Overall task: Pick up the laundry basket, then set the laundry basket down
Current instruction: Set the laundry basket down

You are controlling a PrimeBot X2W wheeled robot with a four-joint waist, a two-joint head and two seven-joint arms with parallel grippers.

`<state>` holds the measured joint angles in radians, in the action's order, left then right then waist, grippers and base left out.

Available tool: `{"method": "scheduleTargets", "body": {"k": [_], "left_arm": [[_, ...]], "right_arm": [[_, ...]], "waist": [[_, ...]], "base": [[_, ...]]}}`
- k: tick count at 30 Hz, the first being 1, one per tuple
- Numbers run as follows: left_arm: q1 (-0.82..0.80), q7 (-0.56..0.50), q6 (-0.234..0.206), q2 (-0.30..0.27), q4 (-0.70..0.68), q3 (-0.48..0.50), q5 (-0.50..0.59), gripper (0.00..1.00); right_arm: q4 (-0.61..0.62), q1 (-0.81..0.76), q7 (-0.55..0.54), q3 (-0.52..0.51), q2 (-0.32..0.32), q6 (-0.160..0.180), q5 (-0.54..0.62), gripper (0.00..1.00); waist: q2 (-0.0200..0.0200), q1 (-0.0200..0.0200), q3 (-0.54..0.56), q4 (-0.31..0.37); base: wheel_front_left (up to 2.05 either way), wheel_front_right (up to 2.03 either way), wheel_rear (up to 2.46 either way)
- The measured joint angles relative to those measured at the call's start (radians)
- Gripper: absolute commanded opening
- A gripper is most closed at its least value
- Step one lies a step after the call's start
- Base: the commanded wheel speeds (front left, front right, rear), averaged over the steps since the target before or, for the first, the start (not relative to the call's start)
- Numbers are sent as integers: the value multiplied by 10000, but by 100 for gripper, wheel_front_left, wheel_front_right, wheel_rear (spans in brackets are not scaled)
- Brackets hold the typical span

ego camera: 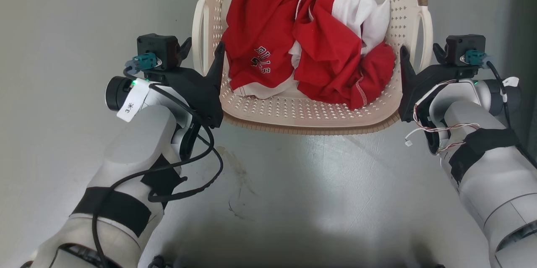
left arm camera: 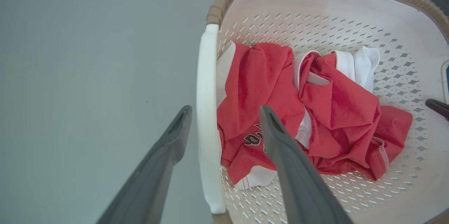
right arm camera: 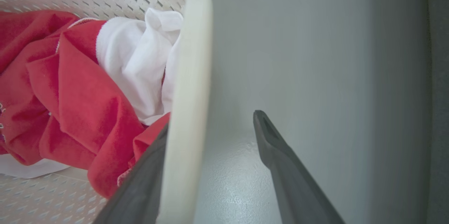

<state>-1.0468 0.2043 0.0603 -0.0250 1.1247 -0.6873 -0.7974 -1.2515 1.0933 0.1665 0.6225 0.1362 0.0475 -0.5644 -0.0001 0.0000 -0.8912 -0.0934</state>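
**Claws set astride laundry basket's handles**

Head view: The laundry basket is seen standing on the grey floor, well apart from a darker strip along the floor's right edge. It is heaped with red garments and a white garment. The left claw is shown open astride the white left handle. The right claw is likewise shown open astride the right handle.

Left wrist view: The left claw is pictured with jaws parted. One finger is placed outside the left handle and the other inside the basket, above the red garments. A gap is visible on either side.

Right wrist view: The right claw is seen spread. Its outer finger is set apart from the right handle, and the inner one is partly hidden behind it.
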Motion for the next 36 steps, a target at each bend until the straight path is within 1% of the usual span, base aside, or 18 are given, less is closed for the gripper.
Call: {"method": "scheduleTargets", "body": {"k": [14,16,21,36], "left_arm": [[10,198,-102,0,-169,-284,-290,100],[11,276,-169,-2,-190,-299,-291,100],[12,353,-173,0,-184,-305,-556,100],[117,451,-163,2,132,-138,-629,100]], "right_arm": [[8,16,439,-81,-38,-42,-82,100],[6,15,504,-86,-38,-42,-82,100],[4,5,639,-107,-35,-42,-82,100],[35,-275,811,-142,-174,-42,-84,100]], "waist": [[0,0,234,-108],[0,0,301,-123],[0,0,504,-163],[1,0,1324,-175]], "base": [[0,0,0],[0,0,0],[0,0,0],[0,0,0]]}}
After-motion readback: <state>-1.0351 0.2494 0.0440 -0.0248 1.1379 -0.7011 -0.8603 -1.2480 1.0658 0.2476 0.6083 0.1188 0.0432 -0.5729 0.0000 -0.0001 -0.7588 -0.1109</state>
